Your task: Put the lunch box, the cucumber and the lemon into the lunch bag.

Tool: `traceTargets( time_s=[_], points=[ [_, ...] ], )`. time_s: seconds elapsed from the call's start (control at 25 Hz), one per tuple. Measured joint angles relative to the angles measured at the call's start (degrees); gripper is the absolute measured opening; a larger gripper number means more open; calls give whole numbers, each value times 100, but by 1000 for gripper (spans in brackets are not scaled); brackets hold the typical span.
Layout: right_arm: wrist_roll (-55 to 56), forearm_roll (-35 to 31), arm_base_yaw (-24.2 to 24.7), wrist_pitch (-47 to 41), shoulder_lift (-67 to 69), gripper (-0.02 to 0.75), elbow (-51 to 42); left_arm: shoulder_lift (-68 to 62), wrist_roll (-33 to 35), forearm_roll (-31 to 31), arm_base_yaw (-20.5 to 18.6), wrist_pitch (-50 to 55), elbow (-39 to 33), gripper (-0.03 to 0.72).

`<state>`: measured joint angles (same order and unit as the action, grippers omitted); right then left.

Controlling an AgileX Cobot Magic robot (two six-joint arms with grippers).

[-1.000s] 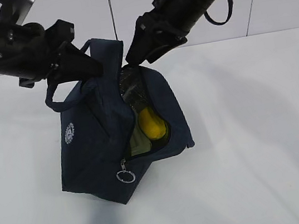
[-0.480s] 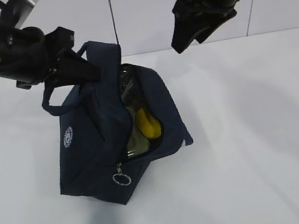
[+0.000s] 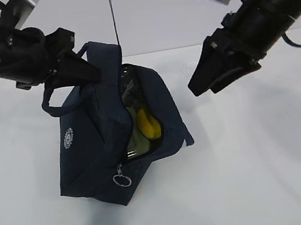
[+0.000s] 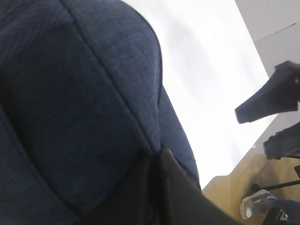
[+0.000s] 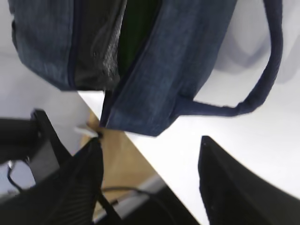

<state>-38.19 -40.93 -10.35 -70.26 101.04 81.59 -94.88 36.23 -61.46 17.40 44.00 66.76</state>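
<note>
1. Markings: the lunch bag (image 3: 96,149) carries a round white logo (image 3: 69,137) on its left-facing side panel. Its lettering is too small to read. No other writing is legible.
2. Lunch bag position: it stands on the white table (image 3: 262,175), left of centre, with its zipper opening gaping toward the right. A metal ring pull (image 3: 122,180) hangs at the near end of the zipper.
3. Contents: the yellow lemon (image 3: 148,124) lies inside the opening. Just beside and below it a pale green surface shows, consistent with the lunch box (image 3: 137,142) lid. At the far end of the opening the right wrist view shows a dark green strip, probably the cucumber (image 5: 138,28); this cannot be confirmed.
4. Left gripper (image 3: 85,71): jaws fully closed, pinching the bag's fabric at the base of the upper loop handle (image 3: 102,52). The left part of the left wrist view is filled with navy cloth.
5. Right gripper (image 3: 213,77): jaws spread wide, holding nothing, raised above the table, well apart from the bag on its right side.
6. Second loop handle (image 3: 53,104): hangs free on the bag's left side.
7. Surroundings: plain white tabletop, pale panelled wall (image 3: 152,10) behind; a wood-toned floor (image 4: 229,197) shows past the table edge.
</note>
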Motion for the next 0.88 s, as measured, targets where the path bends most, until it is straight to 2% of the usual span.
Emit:
traceTargets(
  time_s=[0.2, 0.44, 0.6, 0.88],
  points=[
    [-1007, -1453, 499, 182, -48, 484, -1098, 0, 0, 102, 0, 15, 0, -8],
    [-2081, -3034, 568, 1005, -48, 482, -1719, 0, 0, 204, 0, 43, 0, -8],
    [-2398, -3670, 568, 1168, 178, 482, -1721, 0, 0, 213, 0, 64, 8, -8],
    [-2645, -4355, 568, 1142, 955, 481, -1721, 0, 0, 226, 0, 99, 8, -8]
  ],
)
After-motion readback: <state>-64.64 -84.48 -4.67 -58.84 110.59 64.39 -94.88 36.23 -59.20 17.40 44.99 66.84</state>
